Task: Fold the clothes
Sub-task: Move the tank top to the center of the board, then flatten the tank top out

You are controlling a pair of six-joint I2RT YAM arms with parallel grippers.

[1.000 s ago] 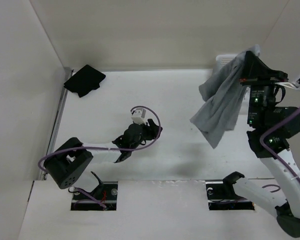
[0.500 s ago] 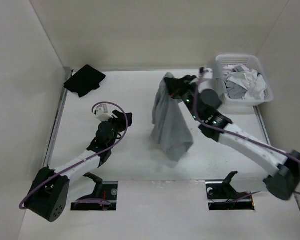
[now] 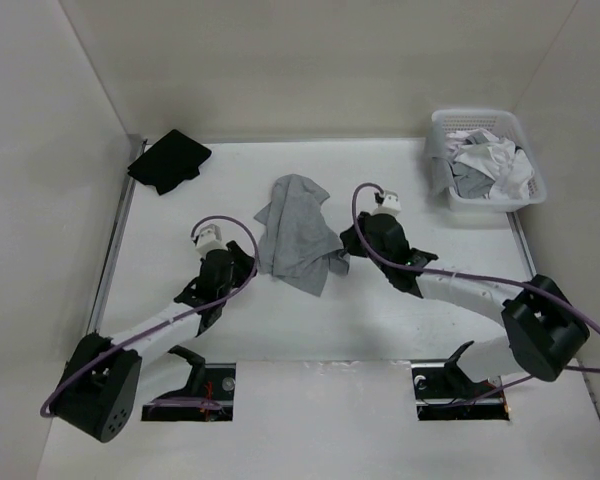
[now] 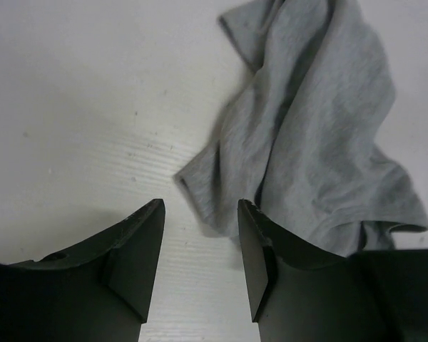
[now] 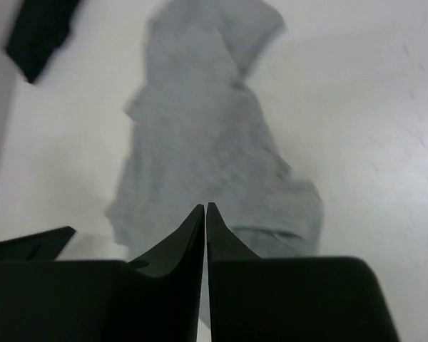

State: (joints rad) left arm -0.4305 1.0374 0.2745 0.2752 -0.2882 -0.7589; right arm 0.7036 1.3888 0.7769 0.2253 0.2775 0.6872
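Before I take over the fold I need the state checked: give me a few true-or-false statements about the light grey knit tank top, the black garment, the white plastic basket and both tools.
1. The light grey knit tank top lies crumpled on the white table, not yet folded. True.
2. The left tool is clamped on the tank top. False: its jaws stand apart with only bare table between them, just short of the cloth's edge.
3. The right tool has its jaws shut, at the tank top's edge. True.
4. The black garment lies in the white plastic basket. False: it lies at the table's far left corner; the basket holds white-and-grey laundry.
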